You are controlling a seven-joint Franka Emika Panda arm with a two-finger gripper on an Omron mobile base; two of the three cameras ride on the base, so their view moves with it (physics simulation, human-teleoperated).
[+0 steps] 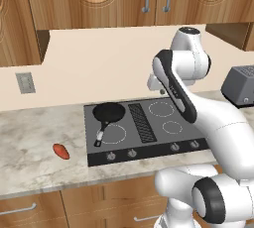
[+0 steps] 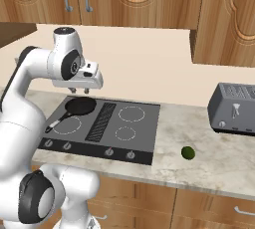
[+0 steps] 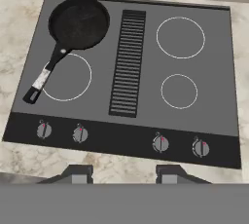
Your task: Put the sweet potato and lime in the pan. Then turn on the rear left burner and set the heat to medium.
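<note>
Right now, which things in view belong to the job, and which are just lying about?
Job:
- sweet potato, on the counter left of the stove
- lime, on the counter right of the stove
- pan, empty, on the rear left burner
- stove knobs

Lying about:
- toaster
- wall outlet

The robot's glossy white plastic arm (image 1: 218,128) is built of thick, rounded tubular segments with smooth shells. Dark charcoal rings mark its joints; one broad dark band (image 1: 211,199) circles the lowest bulbous segment near the base. A long dark strip (image 1: 176,90) runs along the side of the slimmer forearm link. The topmost rounded cap carries a small grey disc (image 1: 189,30). The white boxy gripper (image 2: 79,91) has a flat-sided housing and a round dark-and-grey joint face beside it. Its two short finger tips (image 3: 78,173) are dark grey with paler inner pads.
</note>
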